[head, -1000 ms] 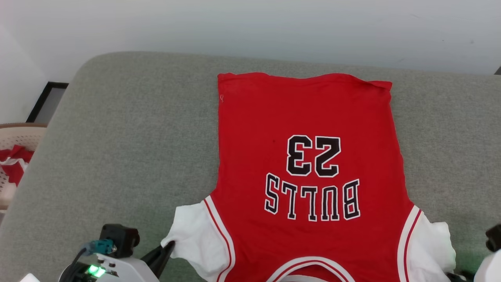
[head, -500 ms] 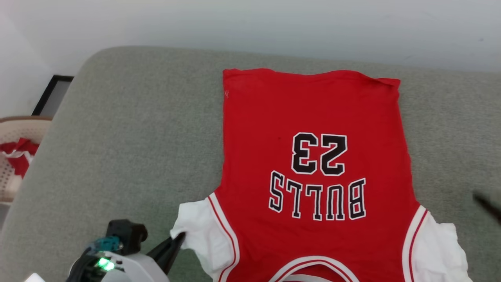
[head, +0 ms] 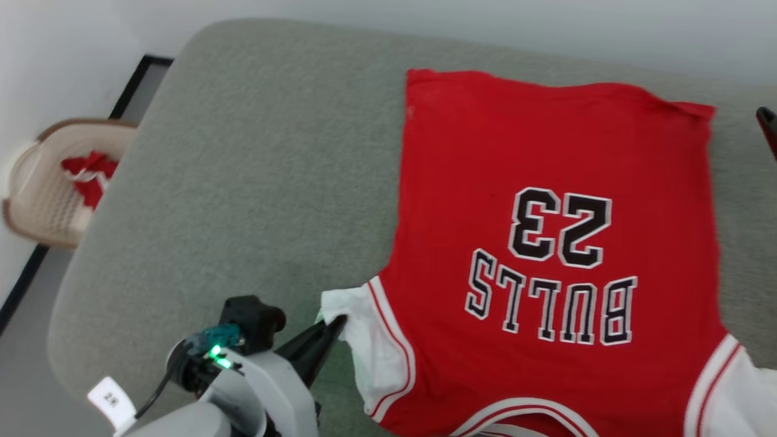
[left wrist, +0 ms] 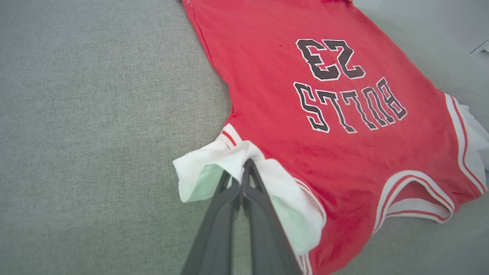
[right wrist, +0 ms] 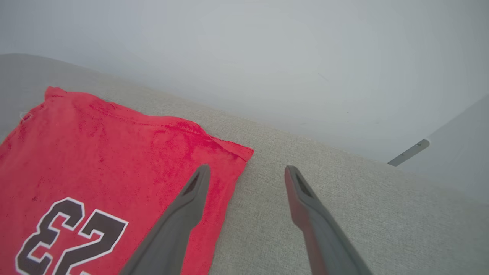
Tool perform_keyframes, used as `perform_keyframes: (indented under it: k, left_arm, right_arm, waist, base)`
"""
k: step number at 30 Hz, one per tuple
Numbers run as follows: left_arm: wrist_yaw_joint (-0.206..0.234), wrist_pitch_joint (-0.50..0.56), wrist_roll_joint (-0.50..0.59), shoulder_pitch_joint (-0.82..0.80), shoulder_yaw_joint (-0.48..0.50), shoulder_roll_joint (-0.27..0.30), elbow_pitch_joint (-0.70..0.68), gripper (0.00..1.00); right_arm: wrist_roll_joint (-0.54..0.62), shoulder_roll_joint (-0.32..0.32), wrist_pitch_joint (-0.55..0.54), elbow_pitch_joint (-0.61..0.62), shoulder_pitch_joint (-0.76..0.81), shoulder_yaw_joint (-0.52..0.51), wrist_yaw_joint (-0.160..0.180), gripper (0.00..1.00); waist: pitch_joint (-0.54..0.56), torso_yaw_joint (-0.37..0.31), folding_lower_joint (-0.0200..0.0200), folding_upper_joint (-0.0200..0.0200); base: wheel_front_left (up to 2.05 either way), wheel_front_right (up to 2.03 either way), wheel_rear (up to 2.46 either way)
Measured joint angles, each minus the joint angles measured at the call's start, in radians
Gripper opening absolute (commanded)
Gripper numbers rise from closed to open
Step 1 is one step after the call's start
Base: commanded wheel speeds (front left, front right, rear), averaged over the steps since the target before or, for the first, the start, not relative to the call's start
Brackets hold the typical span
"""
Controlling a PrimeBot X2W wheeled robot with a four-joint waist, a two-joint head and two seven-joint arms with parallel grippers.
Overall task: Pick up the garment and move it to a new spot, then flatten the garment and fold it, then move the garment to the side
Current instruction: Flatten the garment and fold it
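The garment (head: 546, 182), a red jersey with white sleeves and upside-down black "BULLS 23" lettering, lies spread flat on the grey cushion (head: 243, 182), collar towards me. My left gripper (head: 337, 320) is shut on the left white sleeve (left wrist: 214, 160), which bunches up around the fingertips in the left wrist view. My right gripper (right wrist: 248, 172) stands open above the far right hem corner (right wrist: 237, 151), holding nothing. One of its fingertips (head: 767, 124) shows at the right edge of the head view, beside that corner.
A beige basket (head: 24, 206) holding red and white cloth stands on the floor left of the cushion. A pale wall (head: 425, 18) runs behind the cushion's far edge. Bare cushion lies left of the garment.
The head camera has swung, shifting the whole picture. My right gripper opened, left the right sleeve and moved up to the far right hem corner. The left gripper stays shut on its sleeve.
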State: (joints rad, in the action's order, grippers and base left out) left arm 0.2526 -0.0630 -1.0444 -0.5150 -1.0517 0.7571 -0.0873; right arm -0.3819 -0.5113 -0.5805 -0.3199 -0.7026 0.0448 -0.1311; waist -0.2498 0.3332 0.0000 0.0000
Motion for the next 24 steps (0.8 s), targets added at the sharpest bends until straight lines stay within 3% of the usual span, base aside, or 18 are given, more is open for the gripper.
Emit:
perform_keyframes:
  k: [6,12,22,23,24]
  left_arm:
    - [-0.048,0.001,0.016,-0.042,-0.015,-0.053,0.044,0.00]
    - [-0.086,-0.008,0.017,-0.065,-0.023,-0.098,0.077,0.00]
    - [-0.132,-0.029,0.018,-0.093,-0.029,-0.146,0.127,0.00]
    - [-0.138,-0.030,0.018,-0.094,-0.030,-0.147,0.131,0.00]
    - [-0.139,-0.030,0.018,-0.094,-0.030,-0.147,0.136,0.00]
  right_arm:
    - [0.035,0.001,-0.015,-0.252,-0.142,0.009,0.000,1.00]
    - [0.094,-0.020,-0.049,-0.429,-0.245,-0.014,0.000,1.00]
    - [0.204,-0.028,-0.137,-0.657,-0.391,-0.173,0.000,1.00]
    - [0.220,-0.028,-0.155,-0.676,-0.403,-0.187,0.000,0.77]
    - [0.238,-0.030,-0.172,-0.691,-0.418,-0.201,0.000,0.00]
  waist:
    - [-0.044,0.071,0.0000,0.0000]
    - [-0.092,0.130,0.0000,0.0000]
    - [-0.178,0.204,0.0000,0.0000]
    - [-0.183,0.209,0.0000,0.0000]
    - [-0.188,0.214,0.0000,0.0000]
  base:
    - [0.00,0.00,0.00]
    - [0.00,0.00,0.00]
    - [0.00,0.00,0.00]
    - [0.00,0.00,0.00]
    - [0.00,0.00,0.00]
